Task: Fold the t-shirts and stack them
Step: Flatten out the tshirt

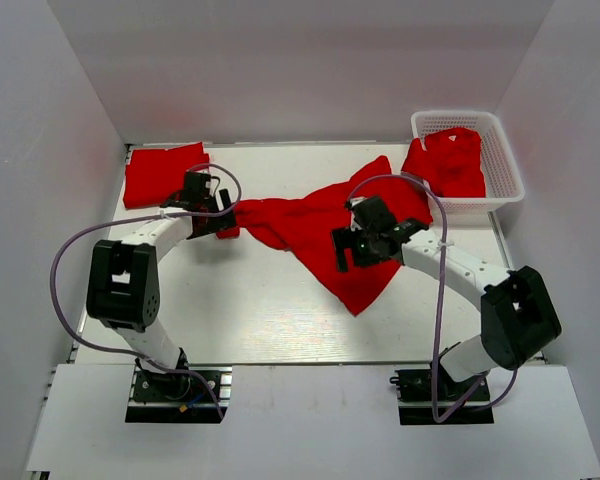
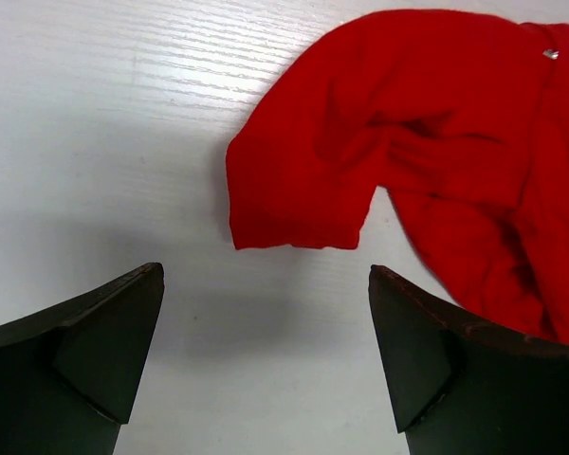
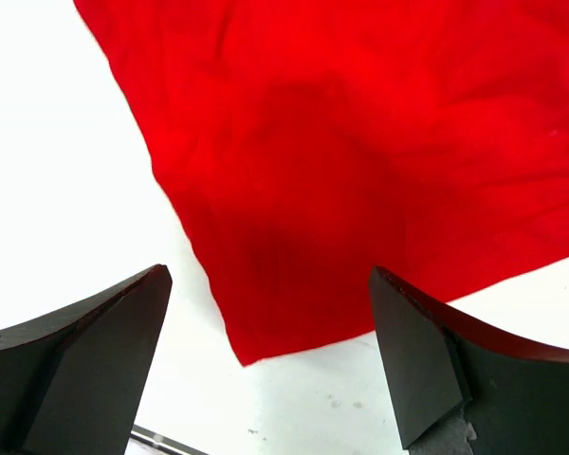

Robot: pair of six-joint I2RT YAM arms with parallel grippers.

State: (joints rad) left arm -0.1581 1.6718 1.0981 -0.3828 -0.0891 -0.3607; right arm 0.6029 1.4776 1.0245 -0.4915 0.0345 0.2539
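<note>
Across the middle of the white table point(image 1: 260, 320) sprawls a loose red t-shirt point(image 1: 320, 225), rumpled and unfolded, running from the left arm's wrist over to the foot of the basket on the far right. Far left, by the back edge, a second red t-shirt point(image 1: 163, 175) lies folded into a neat flat rectangle. Far right, a third red t-shirt point(image 1: 452, 160) sits bunched inside the white mesh basket point(image 1: 507, 165), and one part of it spills over the basket's left rim.

Now the left gripper point(image 1: 225, 213): it's at the loose shirt's left end, and the wrist view shows its jaws point(image 2: 266, 272) spread wide with nothing between them but bare tabletop. A short sleeve point(image 2: 303, 180) lies just beyond the fingertips, cuff toward the camera, not touching either finger.

Over to the right gripper point(image 1: 348, 245), poised above the shirt's near half. Its jaws point(image 3: 266, 275) are spread wide too, gripping nothing. Beneath them the red cloth point(image 3: 360, 142) fills most of the wrist view, and one corner of the fabric points down between the two dark fingers. Whether those tips touch the cloth cannot be told.
</note>
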